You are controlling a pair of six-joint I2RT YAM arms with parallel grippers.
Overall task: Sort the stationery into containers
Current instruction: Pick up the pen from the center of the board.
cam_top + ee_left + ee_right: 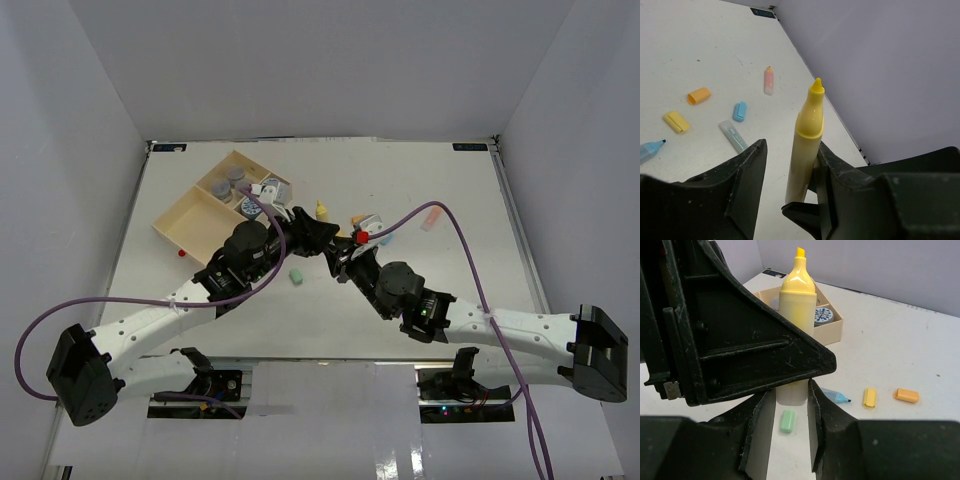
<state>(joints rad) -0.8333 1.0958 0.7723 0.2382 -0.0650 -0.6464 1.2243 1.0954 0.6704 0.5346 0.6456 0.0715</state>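
Note:
An uncapped yellow highlighter (807,145) stands upright between both grippers above the table; it also shows in the right wrist view (797,295) and the top view (321,210). My right gripper (790,392) is shut on its lower end. My left gripper (790,150) is open around its barrel: the right finger touches it, and the left finger stands apart. The pale-wood tray (190,220) lies at the back left, with grey rolls (235,175) and a blue-and-white roll (822,316) in its small sections.
Loose on the table are a green cap (787,421), a blue highlighter (836,396), a yellow cap (869,397), an orange cap (906,395), a pink stick (769,81), a blue cap (740,111) and a clear stick (733,136). White walls enclose the table.

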